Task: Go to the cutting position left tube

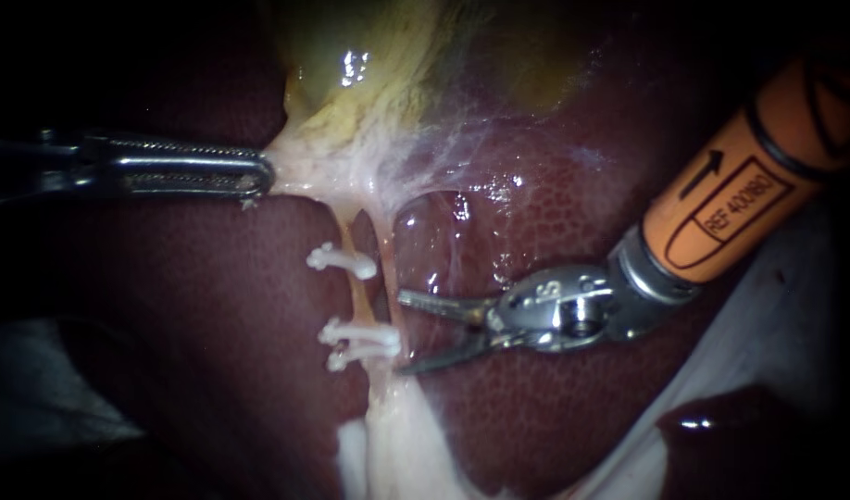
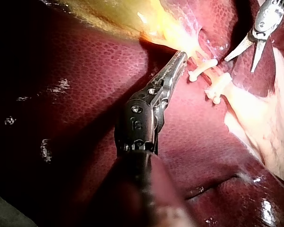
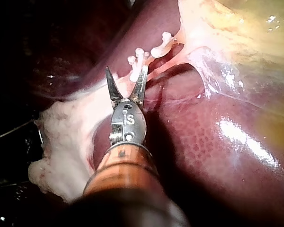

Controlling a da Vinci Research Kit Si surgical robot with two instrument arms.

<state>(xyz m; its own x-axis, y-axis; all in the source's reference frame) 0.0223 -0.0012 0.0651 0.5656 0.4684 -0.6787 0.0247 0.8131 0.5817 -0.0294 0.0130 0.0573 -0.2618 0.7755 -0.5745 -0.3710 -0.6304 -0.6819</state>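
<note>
Pale left tube point(image 1: 358, 301) runs down the frame's middle, white clips point(image 1: 343, 262) across it. Right instrument point(image 1: 398, 332), just right of it, has blades spread apart. Left instrument point(image 1: 261, 176), upper left, pinches the gallbladder point(image 1: 369, 83).

Endoscope: we look close onto the liver point(image 1: 212, 306). Wrist cameras sight along left instrument point(image 2: 180, 61) and right instrument point(image 3: 126, 73); all share the clips point(image 1: 346, 264).

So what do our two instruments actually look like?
Left instrument: dark shaft, dark metal wrist, long slim silver jaws with toothed edges. Right instrument: orange shaft with black printed markings and an arrow, silver wrist, short pointed blade-like jaws.
</note>
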